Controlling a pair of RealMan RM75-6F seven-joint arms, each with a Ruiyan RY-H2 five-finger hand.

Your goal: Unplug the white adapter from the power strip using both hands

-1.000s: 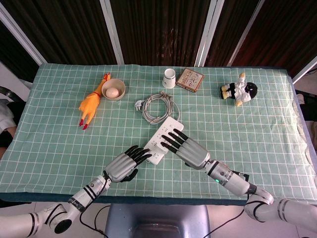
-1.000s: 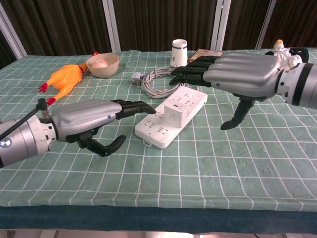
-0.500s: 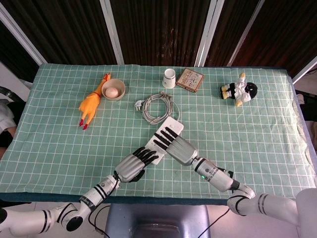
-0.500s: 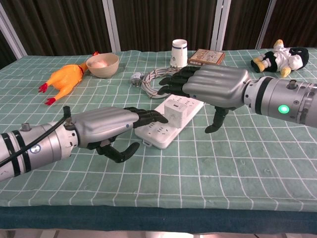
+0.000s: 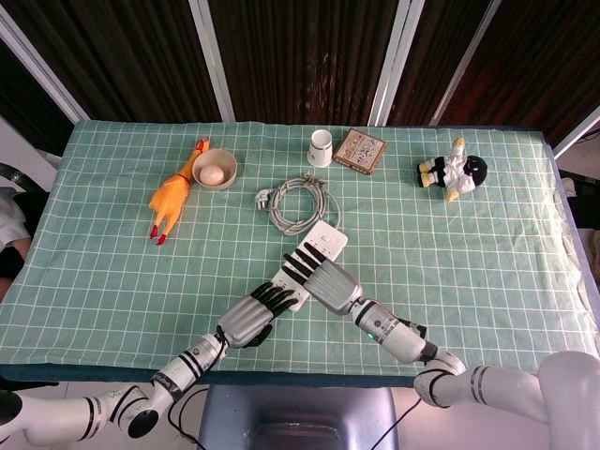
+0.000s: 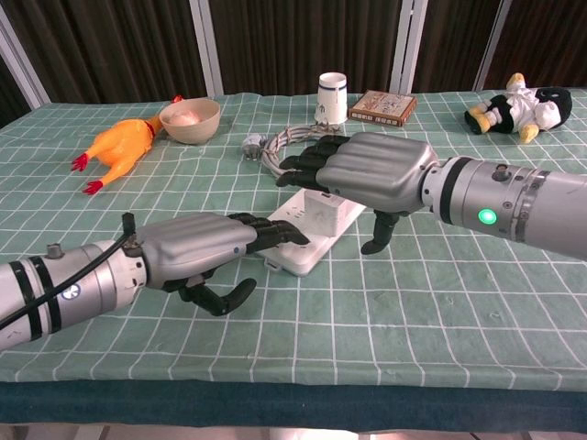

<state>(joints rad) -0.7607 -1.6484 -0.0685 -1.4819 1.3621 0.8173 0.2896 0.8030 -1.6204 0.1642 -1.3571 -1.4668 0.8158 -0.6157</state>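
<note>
The white power strip (image 5: 327,238) (image 6: 310,251) lies at an angle in the middle of the table. The white adapter (image 6: 317,214) stands plugged into it, partly covered in the chest view and hidden in the head view. My right hand (image 5: 322,278) (image 6: 369,170) hovers flat just over the adapter, fingers stretched forward and thumb hanging down on the strip's right side; it grips nothing. My left hand (image 5: 254,315) (image 6: 196,251) reaches in from the near left, and its fingertips (image 6: 285,235) rest on the strip's near end, with the thumb curled below.
A coiled grey cable (image 5: 298,204) (image 6: 282,145) lies just behind the strip. Further back are an orange rubber chicken (image 5: 169,199), a bowl (image 5: 225,179) with an egg, a white cup (image 5: 321,147), a small box (image 5: 361,150) and a plush toy (image 5: 452,172).
My right hand has moved left and lower until it covers the adapter. My left hand has moved right and lower, and its fingertips have come onto the strip's near end.
</note>
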